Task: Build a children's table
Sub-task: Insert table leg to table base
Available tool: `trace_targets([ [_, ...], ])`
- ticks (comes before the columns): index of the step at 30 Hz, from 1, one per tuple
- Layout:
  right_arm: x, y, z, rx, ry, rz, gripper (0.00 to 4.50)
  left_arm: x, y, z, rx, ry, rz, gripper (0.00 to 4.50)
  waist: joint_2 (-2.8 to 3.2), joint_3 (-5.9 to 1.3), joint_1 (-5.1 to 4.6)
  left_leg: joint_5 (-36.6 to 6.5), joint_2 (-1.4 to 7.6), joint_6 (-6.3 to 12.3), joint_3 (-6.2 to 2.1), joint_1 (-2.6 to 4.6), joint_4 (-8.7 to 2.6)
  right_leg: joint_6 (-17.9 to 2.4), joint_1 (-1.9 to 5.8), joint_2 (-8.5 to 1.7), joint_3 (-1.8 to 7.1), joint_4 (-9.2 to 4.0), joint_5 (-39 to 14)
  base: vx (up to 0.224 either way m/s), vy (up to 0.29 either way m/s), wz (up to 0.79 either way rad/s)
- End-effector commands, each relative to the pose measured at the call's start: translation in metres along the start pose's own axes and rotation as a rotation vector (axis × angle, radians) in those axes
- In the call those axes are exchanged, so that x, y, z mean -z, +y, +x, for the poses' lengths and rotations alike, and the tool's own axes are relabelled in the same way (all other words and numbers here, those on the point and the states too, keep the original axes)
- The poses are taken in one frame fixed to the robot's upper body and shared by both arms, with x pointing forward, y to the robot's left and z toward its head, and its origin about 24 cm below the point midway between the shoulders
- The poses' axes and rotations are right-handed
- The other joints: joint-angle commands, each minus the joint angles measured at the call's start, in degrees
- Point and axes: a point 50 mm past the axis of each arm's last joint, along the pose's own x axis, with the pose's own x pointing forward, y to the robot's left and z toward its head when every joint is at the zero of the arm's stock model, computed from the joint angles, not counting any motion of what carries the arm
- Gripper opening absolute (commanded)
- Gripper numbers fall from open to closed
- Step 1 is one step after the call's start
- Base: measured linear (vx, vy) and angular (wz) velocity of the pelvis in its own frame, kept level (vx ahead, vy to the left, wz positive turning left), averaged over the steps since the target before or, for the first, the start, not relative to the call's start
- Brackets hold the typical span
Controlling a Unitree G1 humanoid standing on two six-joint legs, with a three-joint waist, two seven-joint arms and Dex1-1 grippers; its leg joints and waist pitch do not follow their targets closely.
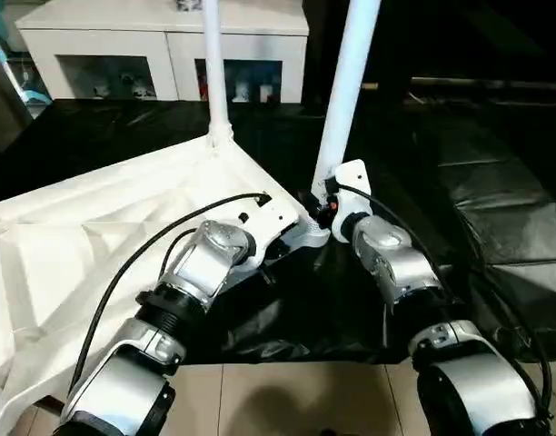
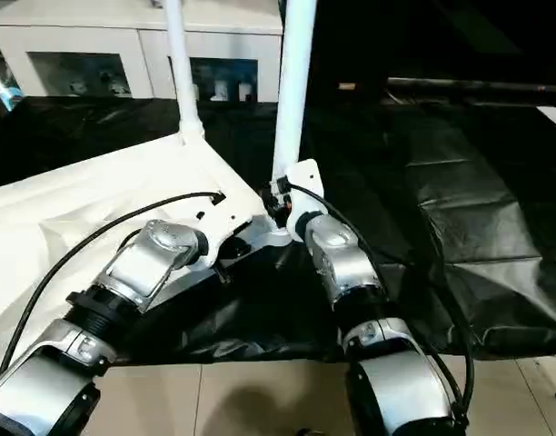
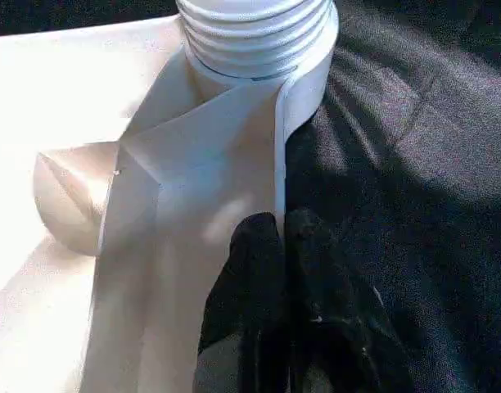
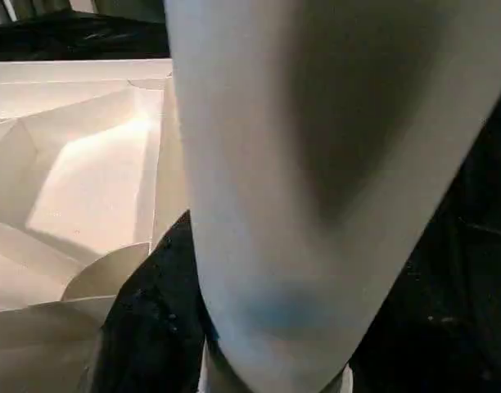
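While the children's table top (image 1: 96, 227) lies upside down on the black sheeting (image 1: 496, 209), with its near right corner socket (image 3: 259, 41) facing the robot, two white legs already stand up from it: one at the far corner (image 1: 214, 73) and one at the near right corner (image 1: 346, 91). A white cabinet (image 1: 160, 45) sits behind, well apart from the work.

The right end effector (image 1: 325, 202) is closed around the base of the nearer leg, just above the socket; the right wrist view shows the leg's shaft (image 4: 316, 180) pressed close, with a black finger (image 4: 156, 319) beside it, so it reads as a grip on the leg. The left end effector (image 3: 279, 270) has its fingers closed on the edge of the top just beside that socket, apparently to steady it.

Threads still show above the socket in the left wrist view, so the leg seems not fully screwed home. The risk from here is cross-threading if the leg is turned while leaning. The light top may also spin or slide on the slick sheeting if the left end effector's bracing slips off the thin edge.
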Motion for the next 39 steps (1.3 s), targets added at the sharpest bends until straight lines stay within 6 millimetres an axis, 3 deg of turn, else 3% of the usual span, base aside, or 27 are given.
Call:
trace_targets([
  [1,0.078,0.028,-0.011,-0.092,0.348,0.079,1.88,-0.006,-0.005,0.005,0.007,-0.009,0.033,0.0,0.49,-0.72,-0.56,-35.6,2.04,0.98,-1.36,0.42,-5.65,-1.3,-0.16,-2.33,0.63,-5.13,-30.7,0.0,0.0,0.0],
  [7,0.073,0.027,-0.008,-0.11,0.335,0.071,1.88,-0.006,-0.005,0.003,0.028,-0.031,0.05,0.0,0.87,-0.85,-0.79,-36.9,2.12,1.02,-1.48,0.67,-5.85,-0.6,-0.21,-2.35,0.1,-5.5,-30.9,0.0,0.0,0.0],
  [9,0.071,0.027,-0.008,-0.121,0.325,0.073,2.44,-0.006,-0.005,0.003,0.03,-0.033,0.052,0.0,0.83,-0.87,-0.89,-37.4,2.11,1.02,-1.52,0.61,-5.89,-0.4,-0.15,-2.35,-0.03,-5.54,-31.1,0.0,0.0,0.0],
  [12,0.065,0.028,-0.006,-0.144,0.293,0.081,2.65,-0.007,-0.004,0.002,0.036,-0.043,0.058,0.0,0.8,-1.07,-0.83,-36.6,2.17,1.18,-1.36,0.67,-5.7,-1.5,-0.28,-2.56,0.35,-5.43,-30.0,0.0,0.0,0.0],
  [13,0.061,0.028,-0.005,-0.154,0.277,0.078,2.78,-0.007,-0.004,0.002,0.04,-0.047,0.06,0.0,0.61,-1.12,-0.53,-34.5,2.28,1.23,-1.04,0.42,-5.68,-3.0,-0.32,-2.69,0.91,-5.01,-27.6,0.0,0.0,0.0],
  [15,0.057,0.028,-0.004,-0.167,0.252,0.08,2.94,-0.007,-0.004,0.001,0.042,-0.05,0.064,0.0,0.52,-1.42,-0.47,-32.3,2.36,1.42,-1.11,-0.34,-5.77,-3.9,0.47,-2.85,1.16,-4.4,-25.7,0.0,0.0,0.0],
  [16,0.056,0.028,-0.004,-0.171,0.244,0.081,3.14,-0.007,-0.004,0.002,0.043,-0.051,0.065,0.0,0.6,-1.76,-0.15,-28.4,2.51,1.44,-0.75,-0.67,-5.66,-5.8,0.58,-2.96,1.74,-3.95,-22.1,0.0,0.0,0.0],
  [18,0.049,0.028,-0.002,-0.184,0.209,0.084,3.23,-0.007,-0.004,0.001,0.046,-0.054,0.065,0.0,0.69,-2.03,0.07,-26.1,2.56,1.36,-0.37,-0.53,-5.42,-7.6,0.48,-2.94,2.02,-3.67,-19.1,0.0,0.0,0.0],
  [19,0.046,0.027,-0.001,-0.189,0.188,0.085,3.44,-0.006,-0.004,0.001,0.048,-0.056,0.065,0.0,0.42,-1.99,0.2,-24.2,2.54,1.58,-0.04,-0.79,-5.33,-8.7,0.61,-2.84,2.19,-3.38,-17.4,0.0,0.0,0.0],
  [22,0.038,0.027,0.0,-0.21,0.144,0.081,3.52,-0.006,-0.004,0.0,0.052,-0.062,0.067,0.0,0.34,-2.06,0.58,-21.2,2.56,2.31,0.24,-0.94,-5.15,-8.5,0.83,-3.01,2.29,-3.38,-19.6,0.0,0.0,0.0],
  [28,0.023,0.024,-0.005,-0.282,0.06,0.049,4.11,-0.001,-0.005,-0.002,0.074,-0.08,0.092,0.0,0.35,-2.9,1.35,-16.9,2.81,2.84,0.61,-1.06,-4.8,-9.8,1.41,-2.8,2.32,-2.69,-15.5,0.0,0.0,0.0],
  [33,0.015,0.017,-0.014,-0.331,0.016,0.017,4.39,0.002,-0.005,-0.004,0.09,-0.094,0.107,0.0,0.26,-3.46,1.59,-14.1,2.84,3.46,1.15,-0.97,-4.32,-10.8,1.22,-2.58,2.33,-2.49,-14.3,0.0,0.0,0.0],
  [37,0.009,0.008,-0.03,-0.411,-0.022,-0.05,4.39,0.006,-0.007,-0.008,0.136,-0.115,0.135,0.0,0.18,-4.29,2.3,-7.6,2.9,5.59,2.28,-0.95,-3.19,-13.2,0.97,-2.24,2.45,-1.36,-5.4,0.029,-0.018,0.07],
  [38,0.008,0.005,-0.036,-0.44,-0.023,-0.077,4.39,0.007,-0.008,-0.009,0.157,-0.13,0.148,0.0,0.16,-4.06,2.47,-9.2,2.94,5.77,2.56,-1.13,-3.12,-13.4,0.64,-1.92,2.37,-1.5,-6.9,0.059,-0.037,0.15],
  [39,0.008,0.002,-0.042,-0.465,-0.02,-0.1,4.39,0.009,-0.008,-0.01,0.165,-0.133,0.147,0.0,0.02,-4.1,2.53,-9.6,2.85,5.58,2.59,-1.37,-3.05,-13.1,0.93,-1.88,2.39,-1.31,-7.2,0.052,-0.028,0.09],
])
